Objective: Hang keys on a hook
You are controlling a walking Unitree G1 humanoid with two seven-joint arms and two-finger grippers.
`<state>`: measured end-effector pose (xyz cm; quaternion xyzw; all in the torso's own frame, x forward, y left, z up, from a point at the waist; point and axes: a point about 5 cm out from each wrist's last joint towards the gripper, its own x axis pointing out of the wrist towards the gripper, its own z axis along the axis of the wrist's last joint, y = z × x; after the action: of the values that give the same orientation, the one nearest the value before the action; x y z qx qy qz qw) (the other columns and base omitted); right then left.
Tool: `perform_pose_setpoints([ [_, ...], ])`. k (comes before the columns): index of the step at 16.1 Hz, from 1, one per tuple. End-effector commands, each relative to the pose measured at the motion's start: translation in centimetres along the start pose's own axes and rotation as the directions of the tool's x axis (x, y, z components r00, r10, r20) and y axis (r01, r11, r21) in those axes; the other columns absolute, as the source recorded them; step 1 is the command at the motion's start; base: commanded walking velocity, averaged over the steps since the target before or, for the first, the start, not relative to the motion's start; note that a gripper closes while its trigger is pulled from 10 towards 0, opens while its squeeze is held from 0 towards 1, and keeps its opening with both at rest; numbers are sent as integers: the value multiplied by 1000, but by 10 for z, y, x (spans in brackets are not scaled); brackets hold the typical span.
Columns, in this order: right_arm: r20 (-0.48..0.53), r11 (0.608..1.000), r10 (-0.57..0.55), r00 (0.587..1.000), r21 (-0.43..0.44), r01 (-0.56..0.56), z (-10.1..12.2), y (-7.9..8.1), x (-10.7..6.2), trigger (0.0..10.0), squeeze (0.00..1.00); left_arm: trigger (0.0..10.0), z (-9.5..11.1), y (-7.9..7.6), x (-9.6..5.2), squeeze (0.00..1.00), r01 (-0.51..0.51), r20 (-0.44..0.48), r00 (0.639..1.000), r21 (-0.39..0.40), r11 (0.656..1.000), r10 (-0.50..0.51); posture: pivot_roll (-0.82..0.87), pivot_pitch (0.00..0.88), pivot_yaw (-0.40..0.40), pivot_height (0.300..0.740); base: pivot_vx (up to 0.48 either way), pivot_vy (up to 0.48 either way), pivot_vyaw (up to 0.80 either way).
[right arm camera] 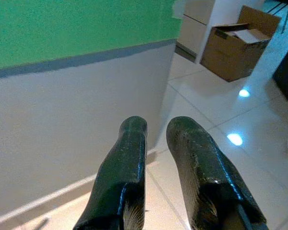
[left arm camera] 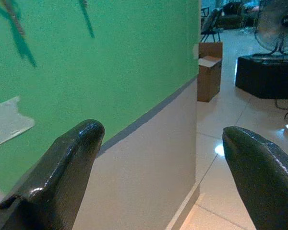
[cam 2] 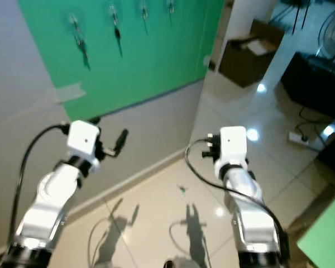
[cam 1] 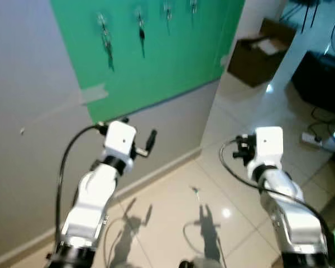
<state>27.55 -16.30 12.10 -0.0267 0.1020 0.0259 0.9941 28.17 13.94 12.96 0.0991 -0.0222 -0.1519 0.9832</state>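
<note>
While keys (cam 1: 106,40) already hang from hooks (cam 1: 102,20) on the green panel (cam 1: 167,56) above and ahead of my claws, I judge the hanging done. My left gripper (left arm camera: 158,177) stands spread and empty; my right gripper (right arm camera: 156,139) is nearly closed on nothing.

the floor (cam 1: 173,206) is glossy pale tile, mirroring lamps and throwing sharp shadows. the green board (cam 1: 173,61) on the wall looks matt and smooth, with a strip of dull tape (cam 1: 95,94) at its lower corner. the keys (cam 1: 105,40) on it glint like metal. the box (cam 1: 257,53) is plain brown cardboard. the left tool (left arm camera: 163,172) has shiny black fingers (left arm camera: 62,172), faintly pebbled; the right tool (right arm camera: 156,158) looks the same.
</note>
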Motion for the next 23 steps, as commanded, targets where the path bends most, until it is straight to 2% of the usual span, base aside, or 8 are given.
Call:
perform_pose_setpoints([
  [1, 0, 1000, -14, 1000, -9, 14, 2, -3, -1, 10000, 0, 10000, 1, 0, 0, 0, -3, -3, 1000, 8, 1000, 3, -56, 0, -2, 718, 0, 0, -800],
  [5, 3, 1000, -12, 1000, -12, 12, 3, -2, -1, 10000, 0, 10000, 2, 1, 0, 0, -11, 3, 1000, 16, 1000, 11, -56, 0, -2, 718, 0, 0, -800],
  [10, -8, 998, -59, 998, -20, 59, 0, -10, -4, 10000, 0, 10000, -2, 1, 1, 0, -13, -24, 1000, 20, 1000, 14, -71, 0, 11, 718, 0, 0, -800],
  [13, -20, 994, -100, 995, -50, 99, -7, -18, -6, 10000, 0, 10000, -9, 11, -3, 0, -73, -30, 997, 36, 997, 74, -64, 0, 0, 718, 0, 0, -800],
  [16, -32, 995, -92, 995, -48, 90, -11, -17, -5, 10000, 0, 10000, -10, 15, -7, 0, -76, -31, 997, 13, 997, 77, -54, 0, -14, 718, 0, 0, -800],
  [23, -11, 996, -58, 998, -71, 57, -10, -10, 1, 10000, 0, 10000, -13, 15, -13, 0, -56, -46, 997, 1, 998, 56, -40, 0, -25, 718, 215, 0, -114],
])
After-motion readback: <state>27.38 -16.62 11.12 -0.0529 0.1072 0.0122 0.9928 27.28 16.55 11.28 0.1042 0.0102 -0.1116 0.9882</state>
